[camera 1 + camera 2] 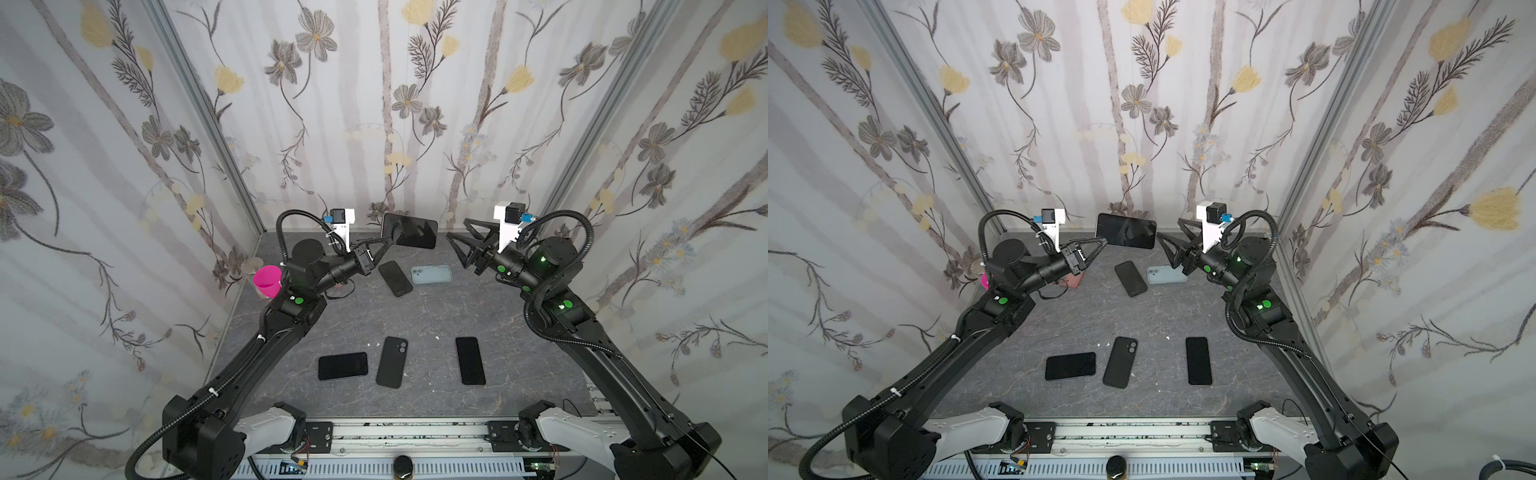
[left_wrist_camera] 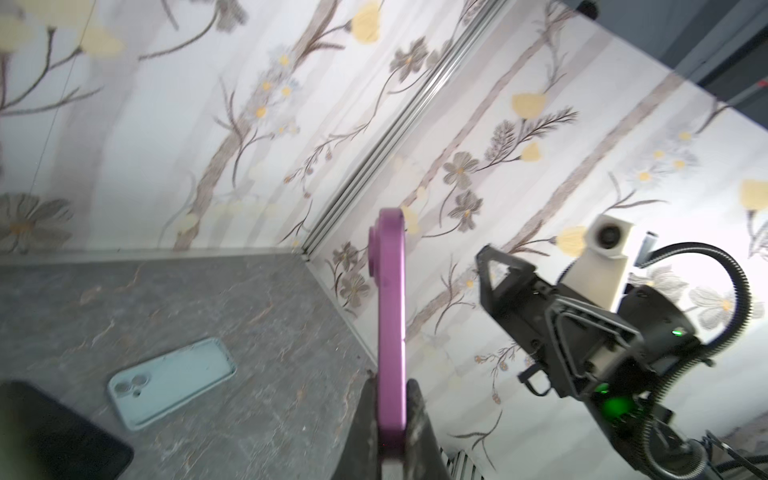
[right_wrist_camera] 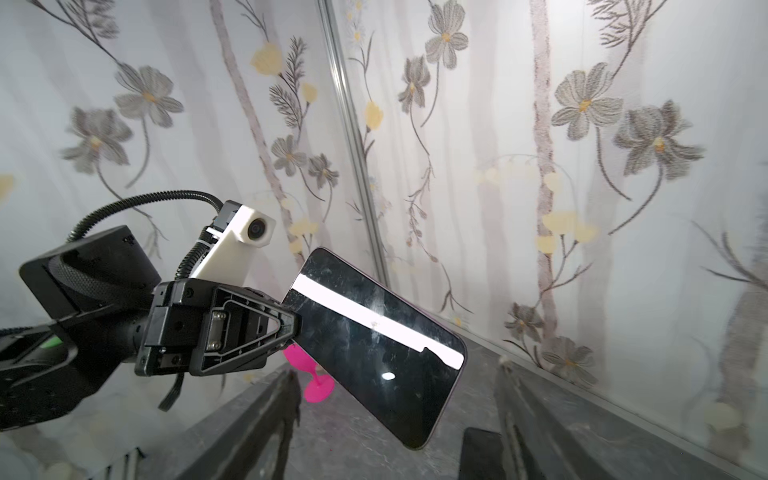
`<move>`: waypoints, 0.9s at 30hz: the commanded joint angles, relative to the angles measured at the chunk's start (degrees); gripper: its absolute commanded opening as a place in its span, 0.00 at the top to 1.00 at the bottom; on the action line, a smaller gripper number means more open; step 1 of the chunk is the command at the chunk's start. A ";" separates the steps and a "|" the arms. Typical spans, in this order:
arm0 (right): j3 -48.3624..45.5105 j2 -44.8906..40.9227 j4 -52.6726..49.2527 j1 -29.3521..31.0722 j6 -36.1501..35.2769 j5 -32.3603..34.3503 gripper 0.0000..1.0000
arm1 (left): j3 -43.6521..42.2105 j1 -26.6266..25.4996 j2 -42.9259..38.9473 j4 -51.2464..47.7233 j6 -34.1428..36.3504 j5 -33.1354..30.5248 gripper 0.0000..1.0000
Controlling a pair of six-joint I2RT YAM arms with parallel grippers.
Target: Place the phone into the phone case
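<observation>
The phone [image 1: 409, 230] [image 1: 1126, 230] hangs in the air near the back wall, long side level, dark screen facing the front. My left gripper [image 1: 390, 241] [image 1: 1102, 241] is shut on one short end of it. In the left wrist view the phone [image 2: 390, 316] shows edge-on and purple, clamped between the two fingers [image 2: 415, 411]. In the right wrist view its glossy screen [image 3: 374, 349] is tilted. My right gripper [image 1: 459, 232] [image 1: 1170, 230] is open and empty, just right of the phone's free end. A light blue phone case [image 1: 431, 274] [image 1: 1167, 275] [image 2: 170, 382] lies on the table below.
A black phone [image 1: 395, 277] lies beside the blue case. Near the front lie two black phones [image 1: 343, 365] [image 1: 470, 360] and a black case [image 1: 391, 361]. A pink cup [image 1: 267, 280] stands at the left wall. Flowered walls close in the back and both sides.
</observation>
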 commanded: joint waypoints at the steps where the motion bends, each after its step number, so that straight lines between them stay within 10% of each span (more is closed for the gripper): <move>1: 2.10 2.61 9.47 -0.12 14.03 -8.81 0.37 | -1.29 0.08 -2.84 13.71 -1.71 -1.71 1.00; 14: 4.76 9.10 22.15 2.09 29.21 -18.89 0.53 | -8.52 0.06 -6.05 31.00 -9.92 1.48 1.00; 27: 6.28 10.20 27.02 5.75 34.09 -22.47 1.00 | -9.38 0.05 -9.00 26.85 -9.70 5.63 1.00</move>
